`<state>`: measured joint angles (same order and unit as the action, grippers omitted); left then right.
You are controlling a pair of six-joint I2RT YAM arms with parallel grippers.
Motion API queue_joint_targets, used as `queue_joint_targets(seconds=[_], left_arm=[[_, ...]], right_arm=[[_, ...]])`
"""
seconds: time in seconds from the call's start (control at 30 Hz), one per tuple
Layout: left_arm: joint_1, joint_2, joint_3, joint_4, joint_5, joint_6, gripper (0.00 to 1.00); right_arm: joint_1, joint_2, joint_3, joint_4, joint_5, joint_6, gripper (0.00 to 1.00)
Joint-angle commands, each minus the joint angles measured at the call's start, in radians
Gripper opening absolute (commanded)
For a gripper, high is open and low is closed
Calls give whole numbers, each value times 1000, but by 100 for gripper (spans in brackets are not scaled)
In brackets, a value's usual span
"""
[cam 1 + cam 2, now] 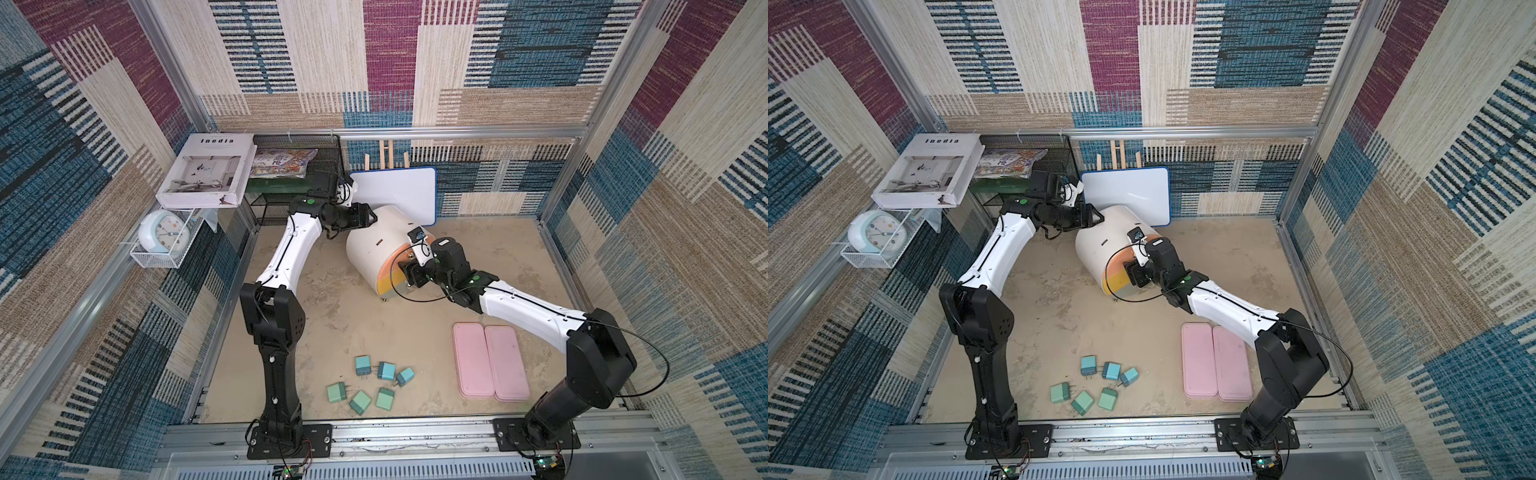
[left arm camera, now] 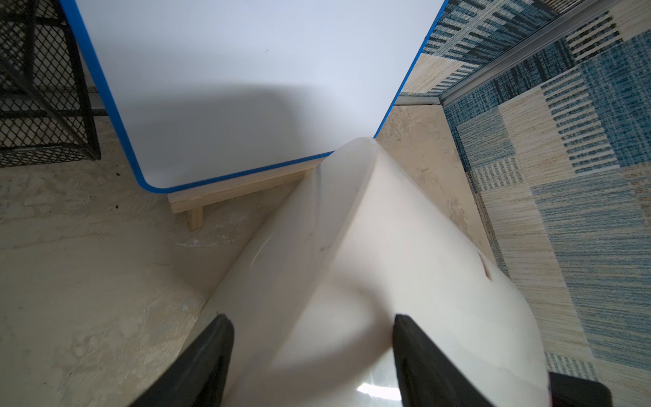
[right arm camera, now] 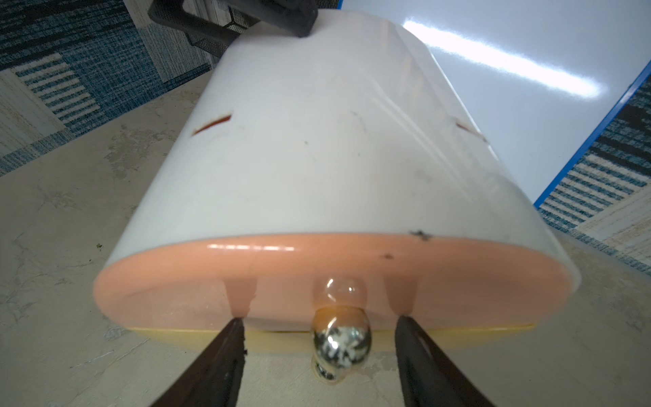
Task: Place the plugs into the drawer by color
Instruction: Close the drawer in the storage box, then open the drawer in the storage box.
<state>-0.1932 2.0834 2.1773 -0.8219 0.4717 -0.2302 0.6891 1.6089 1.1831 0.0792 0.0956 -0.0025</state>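
**Both arms at the drawer cabinet, plugs lying near the front edge**

The drawer cabinet (image 1: 376,245) stands toward the back of the tabletop (image 1: 332,316), just in front of a blue-edged whiteboard (image 1: 395,193) and beside a black wire-mesh shelf (image 1: 274,203).

The left gripper (image 2: 310,320) is at the cabinet's rear, where its rounded white top curves down. Its jaws stand open over the shell, with a wide gap between the black fingers, and they grip nothing.

The right gripper (image 3: 318,319) is at the cabinet's front, level with the salmon-pink drawer front (image 3: 281,271). Its jaws stand apart on either side of the metal knob (image 3: 341,340), with a gap on each side, and they grip nothing. The salmon-pink front sits flush with the white shell. A strip of the yellow drawer (image 3: 281,338) shows just beneath it.

In both top views, six plugs lie loose near the front edge of the tabletop, well apart from the cabinet. The three blue plugs (image 1: 386,370) form a row, and the three green plugs (image 1: 360,402) lie just in front of them. Two flat pink trays (image 1: 473,359) lie side by side, touching, under the right arm's forearm.
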Motion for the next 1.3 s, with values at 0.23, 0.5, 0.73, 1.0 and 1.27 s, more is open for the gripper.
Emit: queue_joint_targets(seconds=[0.23,0.5,0.73,1.0,1.27], left_arm=[[-5,-198,-146,-84,-146,-83,72],[-50,-303,-334,-22,-116,-89,72],[-99,-330,-386,21,-62,-69,72],[-101,-332,-418,29,-82,-48,72],[-100,-328,-436,40,-88,-50,73]], right_arm=[[-8,-283,-286,198,-99,396,65],[-86,-238,-427,386,-335,566,57],[-172,-167,-469,533,-468,640,46],[-209,-48,-413,565,-549,709,45],[-220,45,-368,587,-563,727,47]])
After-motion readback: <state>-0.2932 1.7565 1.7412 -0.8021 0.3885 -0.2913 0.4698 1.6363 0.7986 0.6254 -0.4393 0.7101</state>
